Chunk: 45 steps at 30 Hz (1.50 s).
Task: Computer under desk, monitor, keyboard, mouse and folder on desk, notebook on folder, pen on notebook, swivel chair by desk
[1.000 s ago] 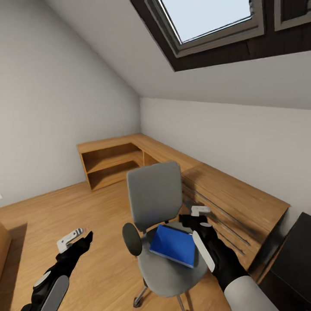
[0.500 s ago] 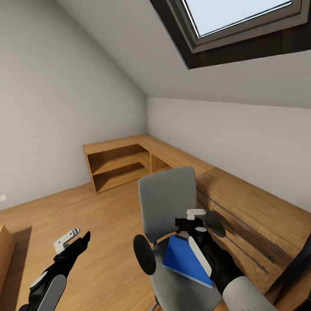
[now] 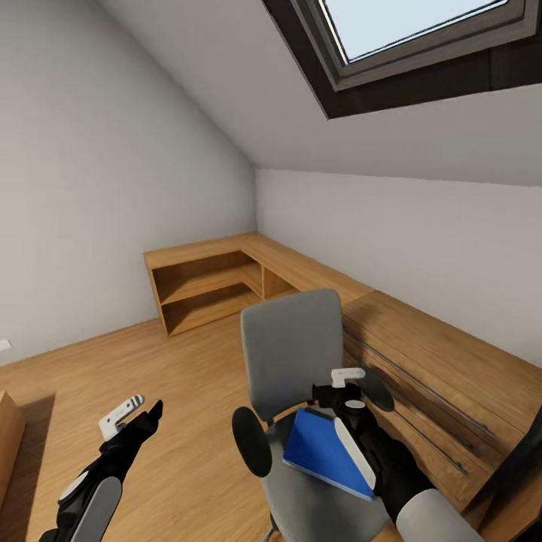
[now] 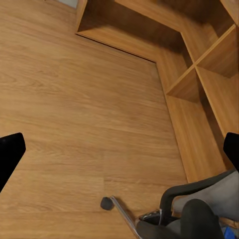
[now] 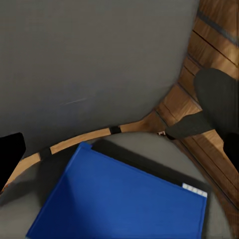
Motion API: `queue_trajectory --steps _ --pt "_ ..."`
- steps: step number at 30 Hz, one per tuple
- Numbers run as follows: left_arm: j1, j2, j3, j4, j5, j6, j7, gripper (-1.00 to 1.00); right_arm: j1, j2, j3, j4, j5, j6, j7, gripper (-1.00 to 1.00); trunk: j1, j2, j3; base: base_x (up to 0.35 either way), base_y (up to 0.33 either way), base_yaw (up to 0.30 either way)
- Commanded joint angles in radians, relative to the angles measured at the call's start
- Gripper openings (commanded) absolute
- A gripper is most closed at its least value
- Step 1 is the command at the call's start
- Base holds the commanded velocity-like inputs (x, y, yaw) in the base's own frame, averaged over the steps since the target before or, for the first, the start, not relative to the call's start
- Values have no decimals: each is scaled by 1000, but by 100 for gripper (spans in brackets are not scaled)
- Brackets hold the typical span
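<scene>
The grey swivel chair stands on the wooden floor, close in front of me. The blue folder lies flat on its seat. My right gripper hovers open just above the folder's far edge, near the chair back. In the right wrist view the folder fills the near part, with the grey chair back behind it, and nothing sits between the right gripper's fingers. My left gripper hangs open over bare floor, left of the chair. Its fingertips frame floor and the chair's base.
A low wooden L-shaped shelf unit runs along both walls behind and to the right of the chair. The chair's black armrests stick out on both sides of the seat. A dark edge shows at far right. Open floor lies to the left.
The camera swung left between the earliest frame and half a second ago. Since then my right gripper has edged slightly right and down over the folder; the left has barely moved.
</scene>
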Motion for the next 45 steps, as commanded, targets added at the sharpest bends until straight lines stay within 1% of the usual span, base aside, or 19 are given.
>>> queue_trajectory --steps 1,5,27,33,45 --pt "-1 0 0 -2 8 4 6 100 -1 -1 3 -7 -11 3 -10 100 4 -8 -4 0 0 0" --pt "-1 0 0 -2 7 4 6 100 0 -3 3 -27 -10 3 -9 100 19 -36 -17 0 0 0" --pt "-1 0 1 -3 7 4 6 100 0 -3 1 -16 -10 -2 -10 100 104 -190 -86 0 0 0" --pt "-1 1 1 -3 6 4 6 100 0 -3 -21 -8 -11 -11 -9 100 127 -232 -105 0 0 0" --pt "0 1 1 -3 6 4 6 100 0 3 -27 4 -11 -15 -9 100 173 -316 -142 0 0 0"
